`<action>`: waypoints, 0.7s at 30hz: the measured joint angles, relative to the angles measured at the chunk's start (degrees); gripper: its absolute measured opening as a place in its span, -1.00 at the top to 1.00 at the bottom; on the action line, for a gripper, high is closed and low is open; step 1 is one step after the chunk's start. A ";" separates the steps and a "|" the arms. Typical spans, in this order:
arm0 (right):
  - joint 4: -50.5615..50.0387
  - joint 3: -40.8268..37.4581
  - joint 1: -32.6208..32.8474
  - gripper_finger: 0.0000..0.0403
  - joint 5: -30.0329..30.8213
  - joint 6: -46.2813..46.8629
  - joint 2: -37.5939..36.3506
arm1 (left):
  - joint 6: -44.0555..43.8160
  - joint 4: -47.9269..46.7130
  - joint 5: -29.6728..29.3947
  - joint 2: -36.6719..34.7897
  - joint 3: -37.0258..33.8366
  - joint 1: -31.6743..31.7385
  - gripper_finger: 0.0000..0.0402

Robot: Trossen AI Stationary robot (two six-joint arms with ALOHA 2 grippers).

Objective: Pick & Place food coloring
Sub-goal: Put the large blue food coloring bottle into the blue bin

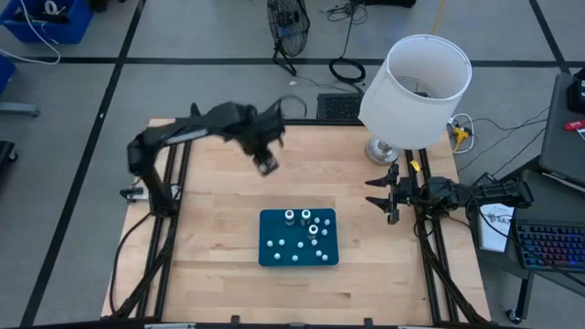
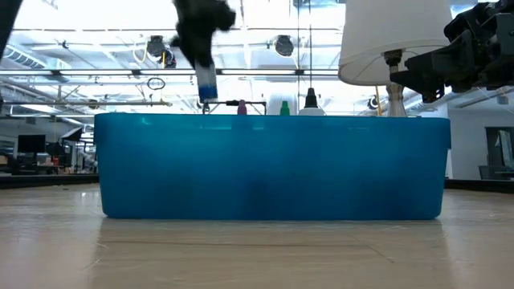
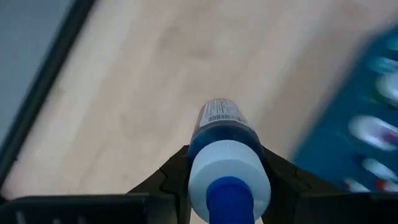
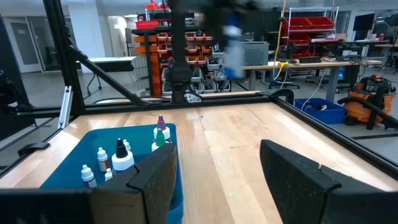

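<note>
The blue bin (image 1: 299, 238) lies below and beside the left gripper (image 1: 266, 164), which hangs above the table clamping a blue food coloring bottle (image 3: 222, 134), while the right gripper (image 1: 388, 195) waits released at the table's edge.

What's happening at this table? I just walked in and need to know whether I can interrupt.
The left gripper has its jaws shut on a small blue food coloring bottle and holds it in the air above the bare wood, off the blue bin. Other small bottles stand in the bin. The right gripper waits at the table's right edge, jaws open, beside a lamp.
</note>
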 joint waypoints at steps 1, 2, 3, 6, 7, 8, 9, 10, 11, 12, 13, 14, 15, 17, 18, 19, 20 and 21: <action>-0.01 0.00 0.00 -0.08 0.00 0.00 0.00 | -1.62 -0.58 -0.27 -1.39 0.00 -2.84 0.34; 0.02 0.00 0.00 -0.08 0.00 0.00 0.00 | -3.10 -1.12 -0.93 -2.73 0.00 -5.64 0.34; 0.05 0.00 0.00 -0.08 0.00 0.00 0.00 | -4.43 -1.60 -2.07 -3.55 0.00 -8.53 0.34; 0.00 0.00 0.00 -0.09 0.00 0.00 0.00 | -8.34 -2.44 -6.40 -4.57 0.00 -17.16 0.34; 0.00 0.00 0.00 -0.10 0.00 0.00 0.00 | -9.74 -2.38 -7.97 -4.56 0.00 -19.79 0.34; 0.01 0.00 0.00 -0.10 0.00 0.00 0.00 | -10.99 -2.20 -9.31 -4.54 0.00 -22.26 0.34; 0.03 0.00 0.00 -0.10 0.00 0.00 0.00 | -12.24 -1.86 -10.49 -4.45 -0.05 -24.58 0.34; 0.03 0.00 0.00 -0.10 0.00 0.00 0.00 | -13.35 -1.29 -11.32 -4.10 -0.30 -26.60 0.34; 0.05 0.00 0.00 -0.09 0.00 0.00 0.00 | -14.20 -0.84 -11.87 -3.66 -0.61 -28.35 0.34; 0.02 0.00 0.00 -0.09 0.00 0.00 0.00 | -15.32 -0.81 -12.40 -3.15 -1.11 -29.96 0.34; 0.00 0.00 0.00 -0.08 0.00 0.02 0.00 | -16.65 -0.83 -13.07 -2.50 -1.80 -31.39 0.34; 0.02 0.00 0.00 -0.08 0.00 0.00 0.00 | -17.96 -0.83 -13.59 -1.77 -2.58 -32.57 0.34; 0.04 0.00 0.00 -0.08 0.00 0.00 0.00 | -19.18 -0.83 -13.70 -1.15 -3.41 -33.51 0.34; 0.21 0.00 0.00 -0.08 0.00 0.00 0.00 | -21.19 -0.79 -13.74 0.00 -5.35 -34.93 0.34; 0.23 0.00 0.00 -0.09 0.00 0.01 0.00 | -22.04 -0.58 -13.82 0.60 -6.49 -35.39 0.34; 0.22 0.00 0.00 -0.09 0.00 0.00 0.00 | -22.54 0.25 -13.78 1.46 -7.66 -35.62 0.34; 0.23 0.00 0.00 -0.10 0.00 0.00 0.02 | -22.81 1.22 -13.59 2.32 -8.94 -35.64 0.34; 0.26 0.00 -0.01 -0.10 0.00 0.00 0.00 | -22.99 2.22 -13.44 3.10 -10.19 -35.61 0.34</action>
